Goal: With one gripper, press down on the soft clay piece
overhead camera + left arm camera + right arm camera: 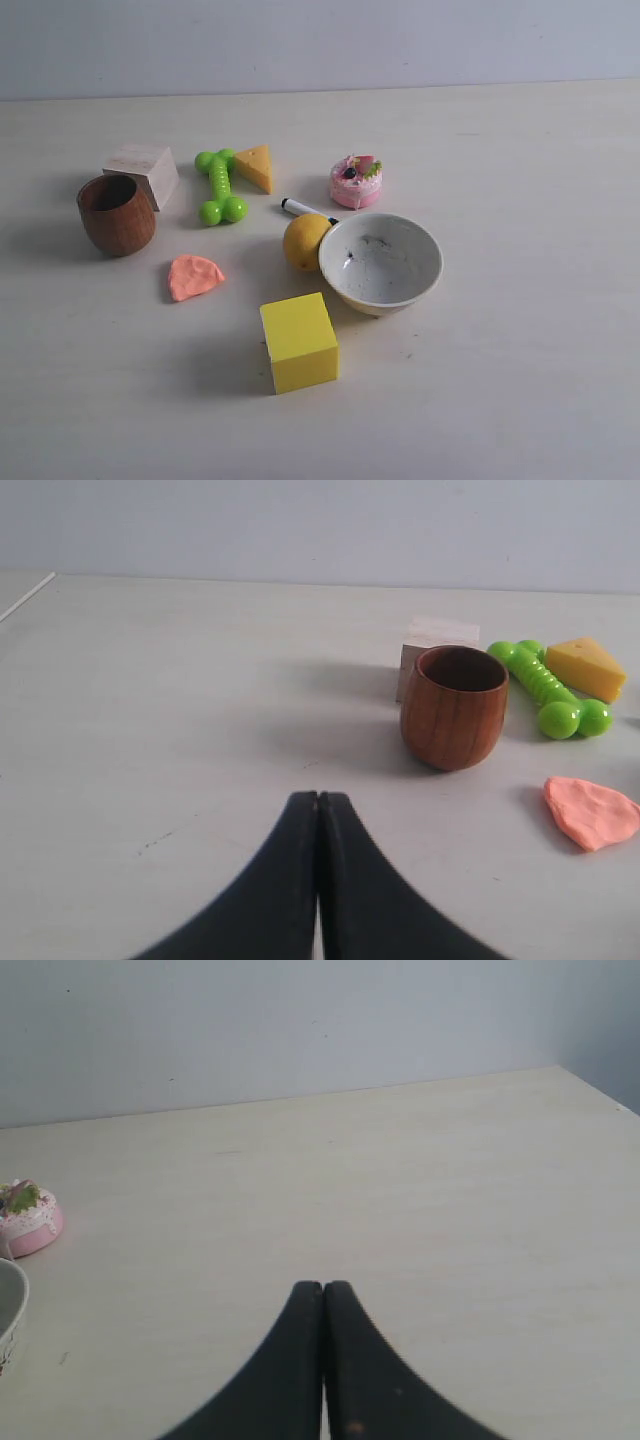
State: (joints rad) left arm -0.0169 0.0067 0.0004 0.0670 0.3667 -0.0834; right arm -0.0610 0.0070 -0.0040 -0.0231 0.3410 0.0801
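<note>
The soft clay piece (194, 276) is a small flat salmon-orange lump lying on the table in front of the wooden cup; the left wrist view also catches this clay piece (592, 813) at its edge. My left gripper (318, 798) is shut with nothing held, hovering over bare table well away from the clay. My right gripper (323, 1287) is shut and empty too, over bare table far from the clay. Neither gripper appears in the exterior view.
Round the clay stand a brown wooden cup (116, 214), a pale wooden block (143, 173), a green toy bone (219, 186), a cheese wedge (255, 166), a pink toy cake (356, 181), a marker (303, 209), a yellow ball (305, 241), a white bowl (381, 263) and a yellow cube (298, 342).
</note>
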